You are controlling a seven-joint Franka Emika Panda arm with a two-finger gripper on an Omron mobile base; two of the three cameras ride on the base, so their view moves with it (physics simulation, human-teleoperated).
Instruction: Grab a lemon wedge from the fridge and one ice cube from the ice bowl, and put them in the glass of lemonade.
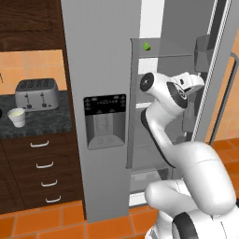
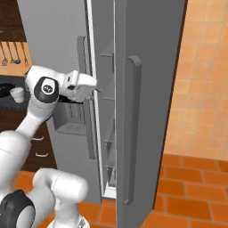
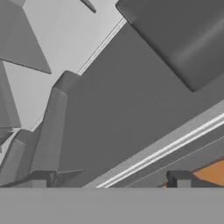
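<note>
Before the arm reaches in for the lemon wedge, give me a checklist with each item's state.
1. Fridge door open: ok, the shelves show.
2. Lemon wedge located: ok, on an upper shelf.
3. Fingers open and holding nothing: ok.
4. Hand lined up with the wedge: not ok, the hand sits lower, by the door bins.
5. Glass of lemonade upright on the counter beside the toaster: ok.
6. Clear path to the wedge: cannot tell.

No readable text, dispenser panel [image 1: 105,103] on the fridge [image 1: 100,56] bears only illegible pale marks
</note>
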